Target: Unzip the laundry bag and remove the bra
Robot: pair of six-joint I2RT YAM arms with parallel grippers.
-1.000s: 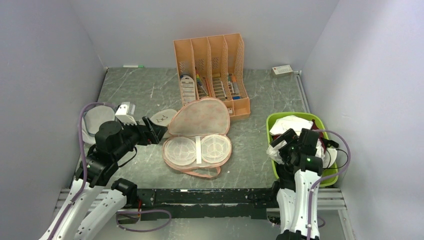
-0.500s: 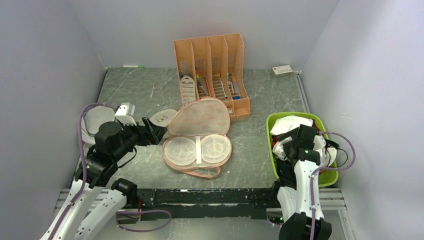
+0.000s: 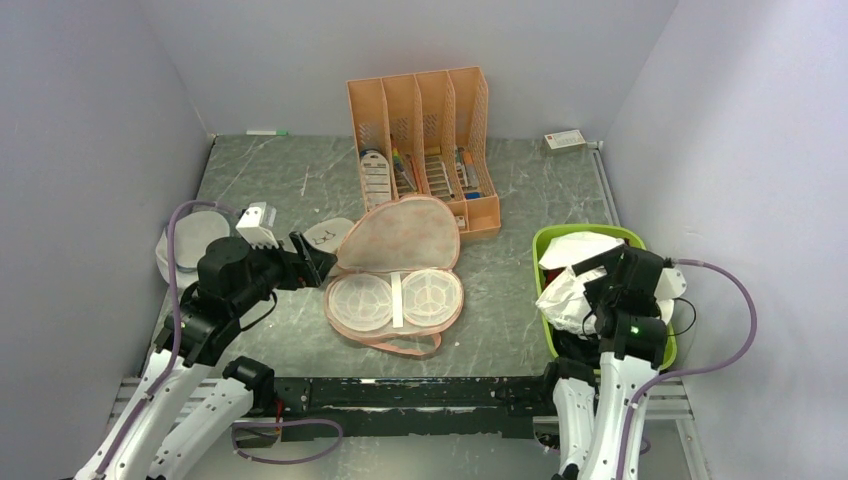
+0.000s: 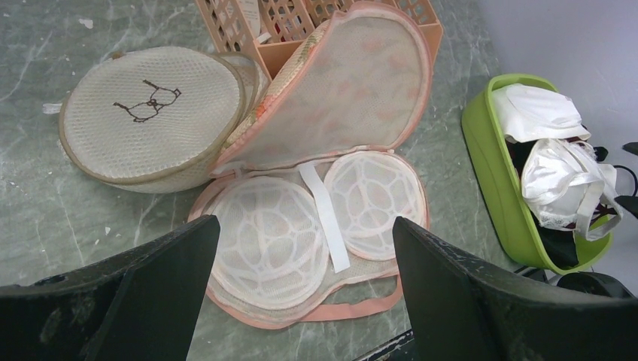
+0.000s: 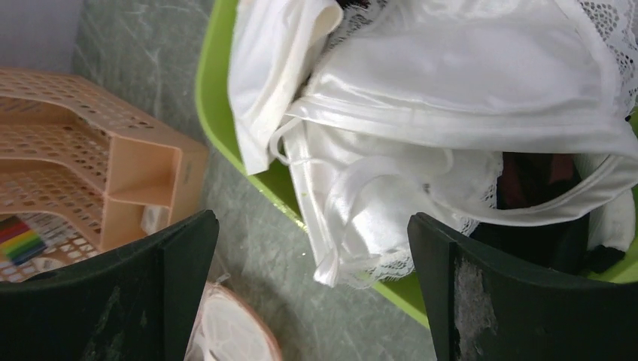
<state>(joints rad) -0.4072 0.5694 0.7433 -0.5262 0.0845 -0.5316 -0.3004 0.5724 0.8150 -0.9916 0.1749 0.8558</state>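
Peach-pink, fruit-printed, two-lobed laundry bag (image 3: 395, 280) lies unzipped on the grey bench (image 3: 280, 180), mesh cups (image 4: 263, 241) empty. White satin bra (image 5: 466, 83) hangs over the lime-green bin (image 3: 548, 340). Left hand (image 4: 301, 226) and right hand (image 5: 312, 226) are spread, holding nothing. Task judged complete.

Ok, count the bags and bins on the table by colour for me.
Pink: 1, laundry bag
Beige: 1, round pouch
Orange: 1, file rack
Green: 1, basket
Total: 4, leaving out an unclear pale round thing at far left
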